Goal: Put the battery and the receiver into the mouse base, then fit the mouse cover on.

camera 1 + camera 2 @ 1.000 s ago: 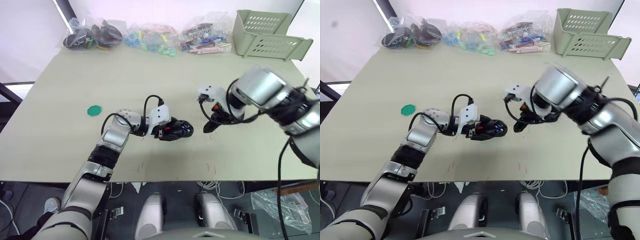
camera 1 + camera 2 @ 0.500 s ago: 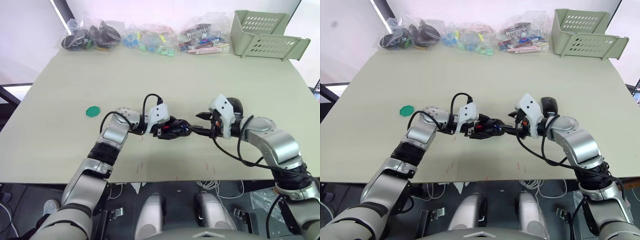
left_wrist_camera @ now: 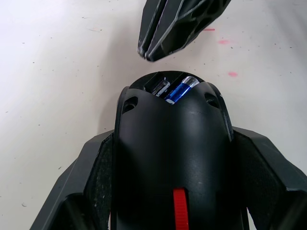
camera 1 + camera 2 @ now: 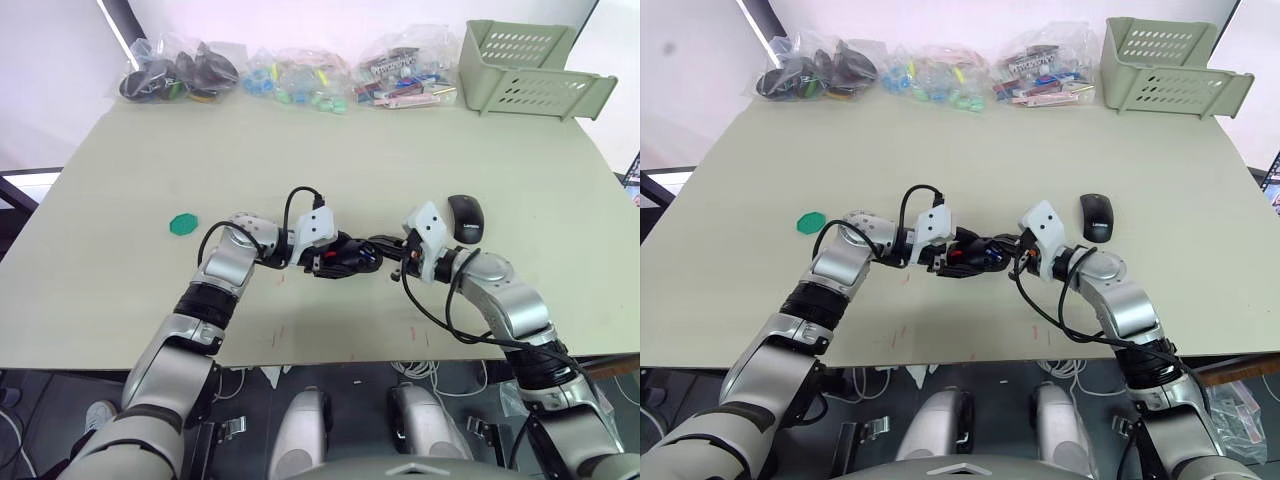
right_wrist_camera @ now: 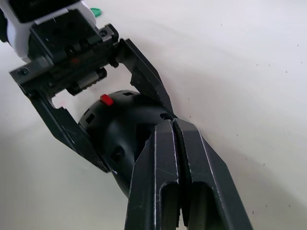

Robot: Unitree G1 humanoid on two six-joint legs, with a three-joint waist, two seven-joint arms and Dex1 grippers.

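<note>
At frame centre, the left gripper (image 4: pixel 335 259) clamps the mouse base (image 3: pixel 170 143) steady, battery (image 3: pixel 181 88) seated inside, so the right gripper (image 3: pixel 149 53), fingers pressed together, can nudge its compartment; the mouse cover (image 4: pixel 464 217) waits right.

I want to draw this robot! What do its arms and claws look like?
Both arms are shiny silver with black joints and looping black cables. Each wrist carries a white block. The left claw and right claw each have two black, wedge-shaped fingers with ribbed sides.
</note>
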